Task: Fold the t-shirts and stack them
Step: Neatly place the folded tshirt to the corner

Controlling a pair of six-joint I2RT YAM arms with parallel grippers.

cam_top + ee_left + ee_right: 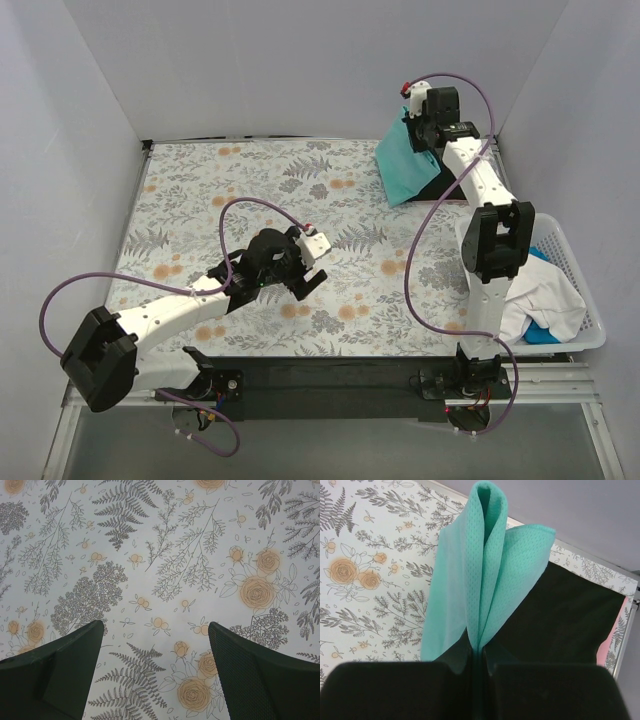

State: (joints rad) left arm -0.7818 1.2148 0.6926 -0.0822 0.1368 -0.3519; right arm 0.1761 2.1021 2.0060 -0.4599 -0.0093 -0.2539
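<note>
Light: bright, even, diffuse from above; no glare.
Shadows: faint and soft-edged on floral cloth (300, 180) under left arm (170, 312), near edge; darker under teal t-shirt (400, 160), far right corner.
Top view: sharp; mild bending at frame edges.
Left wrist view: print sharp; left gripper (155, 625) fingers (55, 675) dark, slightly soft.
Right wrist view: teal weave sharp; right gripper (479, 654) fingers (395, 690) blurred black; black t-shirt (560, 615) underexposed, no detail.

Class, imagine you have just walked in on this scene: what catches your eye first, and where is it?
The teal-green t-shirt stands out first, pinched upright in the right claw at the far right, with a black shirt beneath it. Next comes the left claw, open above the middle of the floral cloth.
</note>
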